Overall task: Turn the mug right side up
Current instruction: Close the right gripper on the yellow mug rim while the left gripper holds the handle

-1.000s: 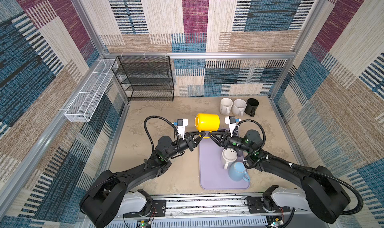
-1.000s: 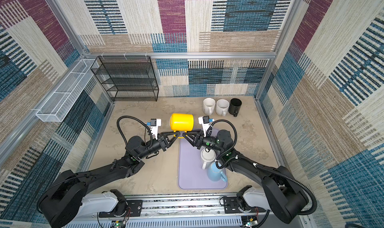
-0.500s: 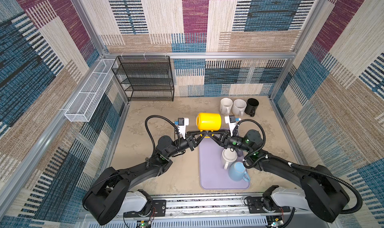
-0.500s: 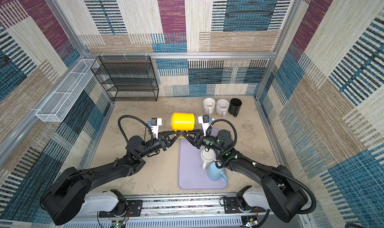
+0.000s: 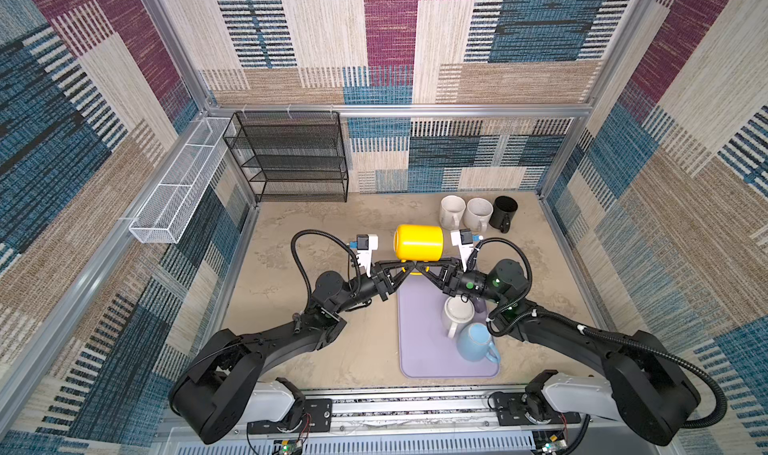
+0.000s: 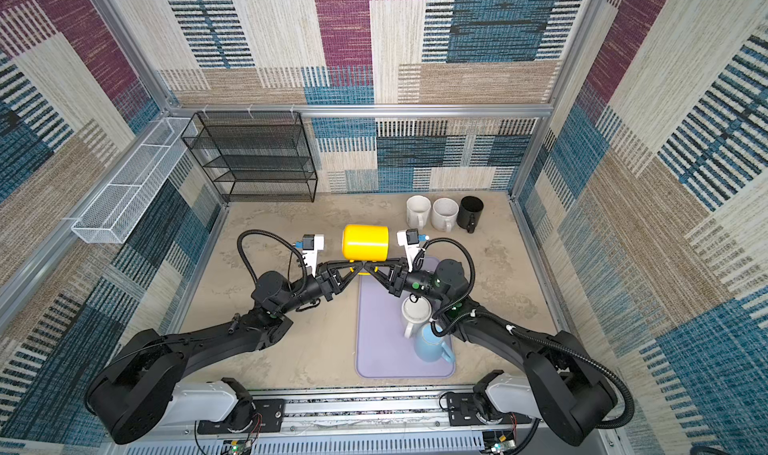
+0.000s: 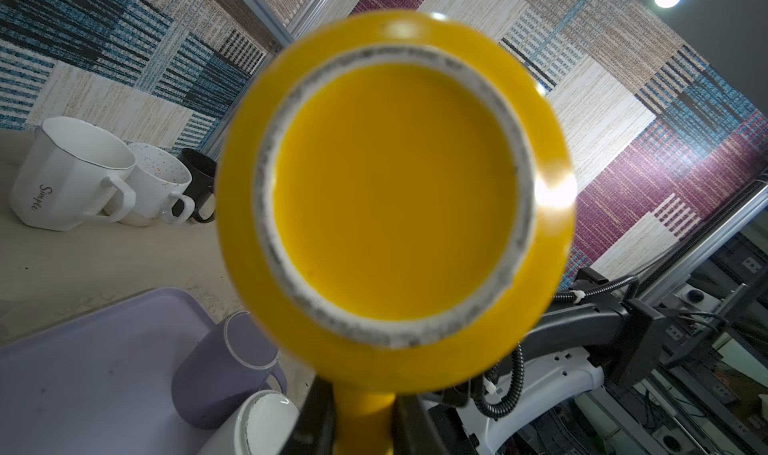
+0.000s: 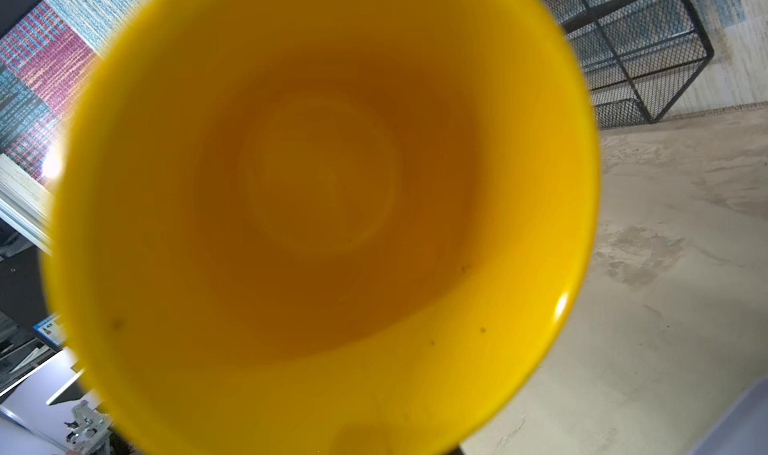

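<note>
A yellow mug (image 5: pixel 417 242) (image 6: pixel 365 242) hangs on its side above the far edge of the purple tray (image 5: pixel 419 349), handle pointing down toward me. The left wrist view shows its base (image 7: pixel 395 191); the right wrist view looks into its mouth (image 8: pixel 324 183). My left gripper (image 5: pixel 411 268) (image 6: pixel 360 272) (image 7: pixel 363 424) is shut on the handle, a dark finger (image 7: pixel 320 415) on each side. My right gripper (image 5: pixel 424 268) (image 6: pixel 370 271) meets the same handle from the right, shut; the mug hides its jaws in the right wrist view.
On the tray stand a white mug (image 5: pixel 457 313), a blue mug (image 5: pixel 476 343) and a purple mug (image 7: pixel 224 374). Two white mugs (image 5: pixel 452 211) (image 5: pixel 478 214) and a black mug (image 5: pixel 503 212) line the back right. A black wire rack (image 5: pixel 291 158) and white wire basket (image 5: pixel 178 195) are back left.
My right gripper has closed onto the mug's handle. The mug and both arms have hardly moved.
</note>
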`<state>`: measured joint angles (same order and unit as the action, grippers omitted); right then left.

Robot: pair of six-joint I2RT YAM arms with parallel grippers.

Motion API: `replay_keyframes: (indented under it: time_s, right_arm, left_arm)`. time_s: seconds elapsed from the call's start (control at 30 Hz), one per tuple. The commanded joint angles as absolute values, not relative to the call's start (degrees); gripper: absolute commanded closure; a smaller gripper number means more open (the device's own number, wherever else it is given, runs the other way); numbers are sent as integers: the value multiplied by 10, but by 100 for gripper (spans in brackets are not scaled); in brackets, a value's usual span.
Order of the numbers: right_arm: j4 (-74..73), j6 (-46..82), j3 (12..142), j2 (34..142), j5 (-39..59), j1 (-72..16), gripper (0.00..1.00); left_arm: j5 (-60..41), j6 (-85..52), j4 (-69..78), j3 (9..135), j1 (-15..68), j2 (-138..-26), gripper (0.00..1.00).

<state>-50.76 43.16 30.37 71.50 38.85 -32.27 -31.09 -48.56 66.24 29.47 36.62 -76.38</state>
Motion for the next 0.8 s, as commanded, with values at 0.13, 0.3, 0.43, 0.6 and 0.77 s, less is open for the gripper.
replay_keyframes:
  time_s: [0.13, 0.3, 0.43, 0.6, 0.77]
  right_arm:
    - [-545, 440, 310, 704, 399, -327, 100]
    - [-529, 432, 309, 698, 397, -327, 100]
    - [-521, 428, 306, 692, 395, -328, 100]
    - [-502, 419, 303, 684, 389, -328, 100]
    - [-483, 411, 299, 677, 384, -328, 100]
  left_arm:
    - [-315, -477, 668, 302, 367, -765, 100]
    - [-316, -480, 664, 304, 366, -766, 100]
    - [-313, -480, 661, 304, 365, -763, 95]
    - [-313, -482, 660, 303, 364, -759, 85]
    - [-312, -481, 654, 301, 363, -751, 79]
